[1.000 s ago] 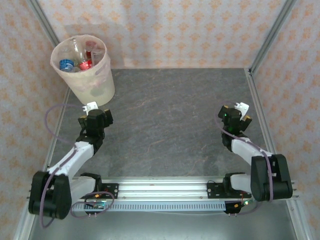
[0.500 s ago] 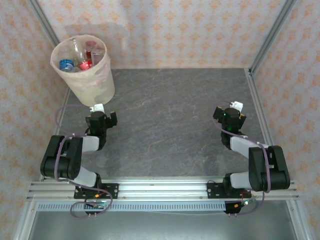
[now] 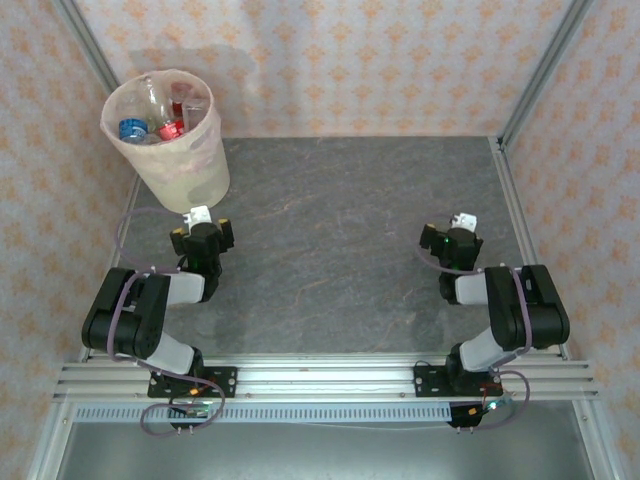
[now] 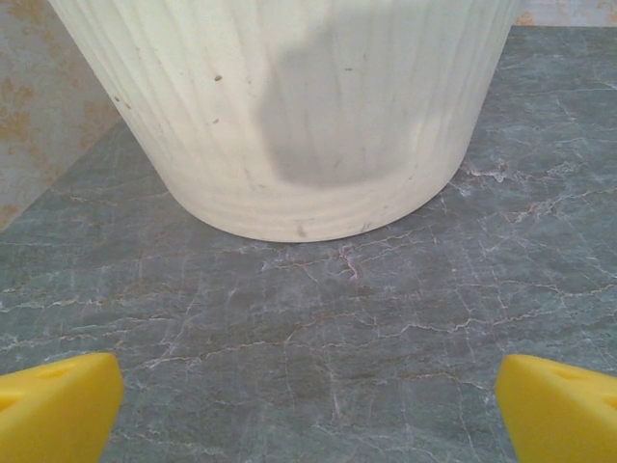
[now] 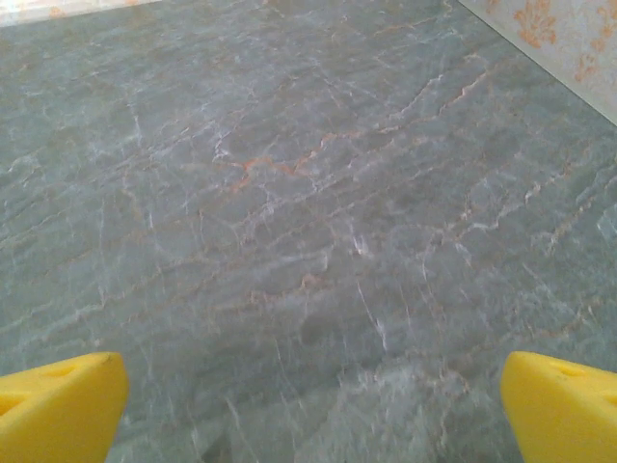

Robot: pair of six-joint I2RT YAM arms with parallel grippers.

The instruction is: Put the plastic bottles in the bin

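The cream-pink bin (image 3: 170, 150) stands at the table's far left corner, with several plastic bottles (image 3: 150, 118) lying inside it, red and blue labels showing. My left gripper (image 3: 203, 234) sits low just in front of the bin, open with nothing between its yellow fingertips (image 4: 58, 405); the bin's wall (image 4: 289, 106) rises right ahead of it. My right gripper (image 3: 452, 240) is folded back near the right side, open over bare table, its yellow fingertips (image 5: 63, 405) wide apart and empty.
The dark grey marbled table (image 3: 340, 230) is bordered by metal frame posts and patterned walls. An aluminium rail (image 3: 320, 380) carrying both arm bases runs along the near edge.
Both arms have sunk towards the table. The left gripper shifted slightly right; the right gripper shifted left and nearer. Both stayed open.
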